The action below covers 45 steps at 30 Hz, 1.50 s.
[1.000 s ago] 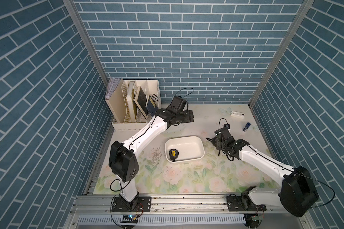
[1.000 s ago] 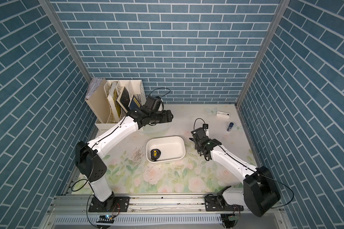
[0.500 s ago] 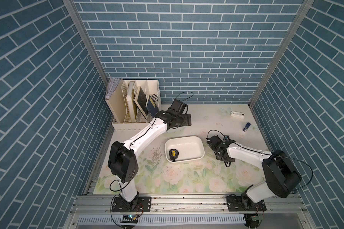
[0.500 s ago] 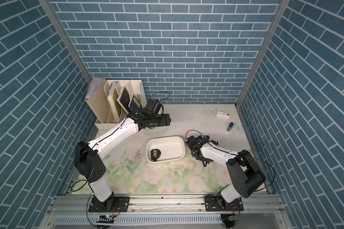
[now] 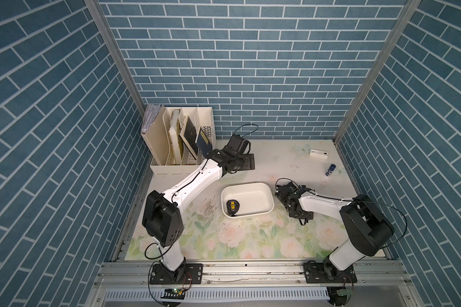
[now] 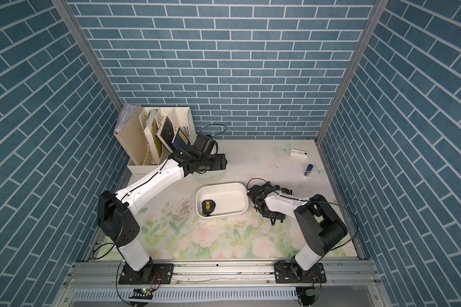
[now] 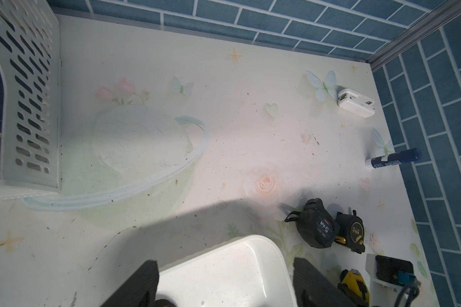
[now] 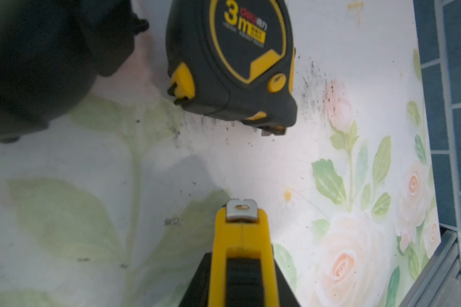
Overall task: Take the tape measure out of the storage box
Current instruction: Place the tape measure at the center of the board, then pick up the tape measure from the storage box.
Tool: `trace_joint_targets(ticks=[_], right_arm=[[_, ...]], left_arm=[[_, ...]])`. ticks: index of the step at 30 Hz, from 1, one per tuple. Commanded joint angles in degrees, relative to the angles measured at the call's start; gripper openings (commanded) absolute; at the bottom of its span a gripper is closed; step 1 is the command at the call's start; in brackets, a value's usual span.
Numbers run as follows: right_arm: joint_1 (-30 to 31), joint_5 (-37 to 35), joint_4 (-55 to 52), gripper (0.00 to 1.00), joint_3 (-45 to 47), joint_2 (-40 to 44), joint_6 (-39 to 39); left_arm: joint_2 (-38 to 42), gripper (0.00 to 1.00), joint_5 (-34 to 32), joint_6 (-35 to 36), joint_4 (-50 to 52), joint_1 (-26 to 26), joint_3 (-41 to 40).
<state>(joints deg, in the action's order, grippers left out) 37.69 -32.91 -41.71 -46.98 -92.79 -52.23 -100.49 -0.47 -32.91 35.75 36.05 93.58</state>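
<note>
You work between blue brick walls (image 5: 250, 66) on three sides, over an evenly lit floral table (image 5: 264, 247).

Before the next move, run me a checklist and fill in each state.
1. Right gripper shut on the yellow plastic tape measure: ok.
2. It is outside the shallow white plastic storage box: ok.
3. It is apart from the black 5M tape measure and the black-and-yellow 3m tape measure: ok.
4. It rests on the floral table: cannot tell.
5. Storage box emptied: not ok, a black yellow-labelled tape measure lies inside.
6. Left gripper open, empty: ok.
</note>
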Motion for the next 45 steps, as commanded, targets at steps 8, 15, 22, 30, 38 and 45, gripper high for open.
trace_joint_targets(ticks=[8,15,22,30,38,45], right_arm=[[0.01,1.65,2.38,0.52,-0.66,-0.51,0.12],[0.01,2.59,4.25,0.83,-0.22,1.82,1.28],[0.01,4.36,5.94,0.97,-0.83,7.12,3.42],[0.01,0.51,3.55,0.98,-3.51,19.55,3.23],[0.00,-5.16,10.38,0.98,-6.92,23.40,7.75],[-1.45,-3.92,14.92,0.98,-6.48,21.15,10.38]], left_arm=[[0.81,0.84,-0.68,0.83,0.82,-0.17,-0.42],[0.68,0.85,-0.67,1.00,0.73,-0.18,-0.25],[0.80,0.85,-0.94,1.77,1.96,-0.18,-0.25],[-2.04,0.86,-4.54,5.99,12.84,1.69,1.49],[-1.33,0.86,-7.93,1.17,19.82,10.63,-5.17],[1.60,0.86,-10.56,-4.76,19.76,13.78,-14.53]])
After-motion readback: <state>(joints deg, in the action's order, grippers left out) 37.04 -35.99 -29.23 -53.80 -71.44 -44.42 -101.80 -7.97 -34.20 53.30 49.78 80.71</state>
